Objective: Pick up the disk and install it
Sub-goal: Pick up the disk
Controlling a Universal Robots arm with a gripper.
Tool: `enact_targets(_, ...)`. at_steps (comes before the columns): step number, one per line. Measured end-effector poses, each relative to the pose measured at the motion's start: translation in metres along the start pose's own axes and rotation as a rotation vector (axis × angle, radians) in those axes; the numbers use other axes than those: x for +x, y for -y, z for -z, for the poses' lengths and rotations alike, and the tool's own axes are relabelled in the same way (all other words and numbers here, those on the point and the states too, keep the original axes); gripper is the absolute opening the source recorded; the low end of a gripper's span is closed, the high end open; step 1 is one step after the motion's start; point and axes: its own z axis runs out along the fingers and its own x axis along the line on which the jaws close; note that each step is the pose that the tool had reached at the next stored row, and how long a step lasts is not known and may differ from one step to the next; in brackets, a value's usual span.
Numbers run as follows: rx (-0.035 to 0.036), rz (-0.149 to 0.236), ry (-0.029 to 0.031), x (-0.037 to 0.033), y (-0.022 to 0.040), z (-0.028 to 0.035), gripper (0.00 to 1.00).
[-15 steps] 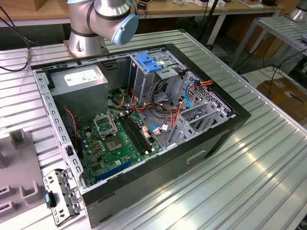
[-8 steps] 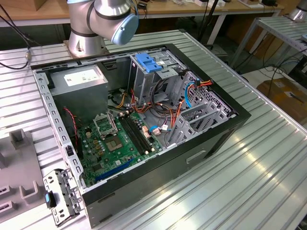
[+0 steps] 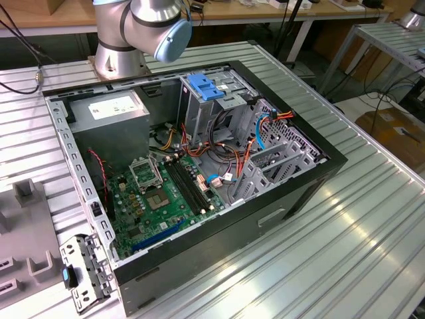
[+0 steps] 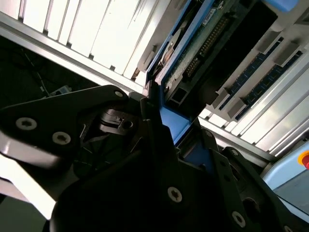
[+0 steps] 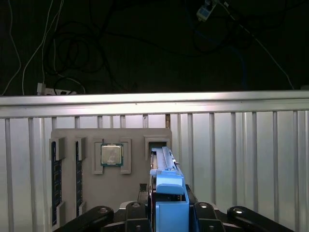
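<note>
One gripper (image 5: 170,204) holds the disk (image 5: 164,162), which stands on edge in a grey parts tray (image 5: 111,193) beside a processor chip (image 5: 111,154).
Jaws are closed snugly on its blue side rails (image 5: 170,186). It is likely dense, rigid and shock-sensitive, with a bare circuit board (image 4: 205,46) on one face, so the rails look the safest hold.

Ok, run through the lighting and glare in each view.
Exterior view: evenly lit, with glare streaks on the ribs of the table. Second wrist view: the gripper is a dark, underexposed mass against washed-out table slats. First wrist view: black background above a bright table edge; the disk is clearly lit.
</note>
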Motion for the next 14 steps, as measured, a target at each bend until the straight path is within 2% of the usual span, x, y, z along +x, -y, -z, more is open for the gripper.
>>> enact_targets(6, 0.0000, 0.000, 0.0000, -0.0002, 0.0000, 0.0064, 0.37)
enact_targets(14, -0.0001, 0.000, 0.0000, -0.0003, 0.0000, 0.0096, 0.37)
